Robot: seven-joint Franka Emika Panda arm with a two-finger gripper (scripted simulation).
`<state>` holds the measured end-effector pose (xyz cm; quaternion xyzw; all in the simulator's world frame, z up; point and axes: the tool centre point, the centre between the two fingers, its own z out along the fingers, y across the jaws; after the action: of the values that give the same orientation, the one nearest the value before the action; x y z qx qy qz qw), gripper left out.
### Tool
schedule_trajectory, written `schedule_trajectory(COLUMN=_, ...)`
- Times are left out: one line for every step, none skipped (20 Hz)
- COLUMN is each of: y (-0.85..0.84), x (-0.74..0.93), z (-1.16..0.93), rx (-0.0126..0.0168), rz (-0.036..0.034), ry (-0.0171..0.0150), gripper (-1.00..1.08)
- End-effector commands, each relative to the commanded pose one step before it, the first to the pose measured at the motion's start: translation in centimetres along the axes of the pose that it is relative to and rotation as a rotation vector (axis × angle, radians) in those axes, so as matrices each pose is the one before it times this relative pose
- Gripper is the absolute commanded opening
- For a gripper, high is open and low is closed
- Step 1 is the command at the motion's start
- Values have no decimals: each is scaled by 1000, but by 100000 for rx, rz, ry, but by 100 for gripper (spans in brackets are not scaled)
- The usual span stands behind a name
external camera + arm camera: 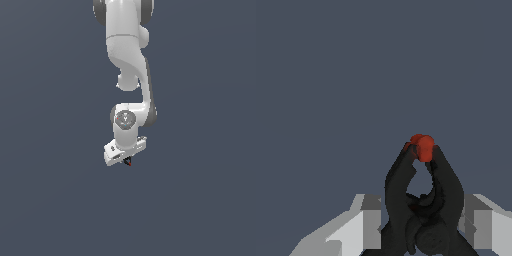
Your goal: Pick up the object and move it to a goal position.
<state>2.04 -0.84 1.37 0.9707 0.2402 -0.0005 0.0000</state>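
distant exterior view, close wrist view

No text, label, brand, number or sign can be read in either view.

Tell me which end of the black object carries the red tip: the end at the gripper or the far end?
The far end: the red tip caps the object where its prongs meet, away from the gripper.

Plain slate-blue backdrop (45, 200) filled both views edge to edge. Flat, matte, evenly lit; faintly paler toward the lower part in the exterior view. Showed no seams, texture or cast shadow anywhere on that backdrop.
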Motion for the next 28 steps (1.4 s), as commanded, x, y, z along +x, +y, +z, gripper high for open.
schedule_trajectory(y=-6, x=43, z=23, rx=-21, rz=-37, ry=68, gripper=-100)
schedule_trajectory(y=0, x=0, z=0, rx=0, rz=0, ry=0, gripper=-100)
schedule_trajectory(y=0, x=0, z=0, rx=0, rz=0, ry=0, gripper=-100)
schedule_trajectory(y=0, x=0, z=0, rx=0, rz=0, ry=0, gripper=-100)
schedule_trajectory(y=0, x=0, z=0, rx=0, rz=0, ry=0, gripper=-100)
schedule_trajectory(y=0, x=0, z=0, rx=0, rz=0, ry=0, gripper=-100)
schedule_trajectory(y=0, x=0, z=0, rx=0, rz=0, ry=0, gripper=-100)
schedule_trajectory(y=5, x=-11, z=-24, rx=0, rz=0, ry=0, gripper=-100)
schedule_trajectory(y=2, x=-7, z=-24, rx=0, rz=0, ry=0, gripper=-100)
schedule_trajectory(y=5, x=-20, z=-72, rx=0, rz=0, ry=0, gripper=-100)
schedule_trajectory(y=8, x=-33, z=-120, rx=0, rz=0, ry=0, gripper=-100)
schedule_trajectory(y=12, x=-47, z=-168, rx=0, rz=0, ry=0, gripper=-100)
schedule_trajectory(y=15, x=-60, z=-217, rx=0, rz=0, ry=0, gripper=-100)
schedule_trajectory(y=19, x=-73, z=-266, rx=0, rz=0, ry=0, gripper=-100)
schedule_trajectory(y=22, x=-87, z=-315, rx=0, rz=0, ry=0, gripper=-100)
schedule_trajectory(y=26, x=-101, z=-365, rx=0, rz=0, ry=0, gripper=-100)
schedule_trajectory(y=29, x=-114, z=-416, rx=0, rz=0, ry=0, gripper=-100)
schedule_trajectory(y=33, x=-128, z=-467, rx=0, rz=0, ry=0, gripper=-100)
schedule_trajectory(y=37, x=-142, z=-520, rx=0, rz=0, ry=0, gripper=-100)
schedule_trajectory(y=16, x=-143, z=-577, rx=-52, rz=-41, ry=-21, gripper=-100)
schedule_trajectory(y=44, x=-171, z=-627, rx=0, rz=0, ry=0, gripper=-100)
schedule_trajectory(y=48, x=-186, z=-682, rx=0, rz=0, ry=0, gripper=-100)
schedule_trajectory(y=52, x=-201, z=-738, rx=0, rz=0, ry=0, gripper=-100)
schedule_trajectory(y=56, x=-216, z=-796, rx=0, rz=0, ry=0, gripper=-100)
schedule_trajectory(y=61, x=-231, z=-856, rx=0, rz=0, ry=0, gripper=-100)
schedule_trajectory(y=65, x=-246, z=-915, rx=0, rz=0, ry=0, gripper=-100)
schedule_trajectory(y=68, x=-260, z=-971, rx=0, rz=0, ry=0, gripper=-100)
schedule_trajectory(y=72, x=-272, z=-1021, rx=0, rz=0, ry=0, gripper=-100)
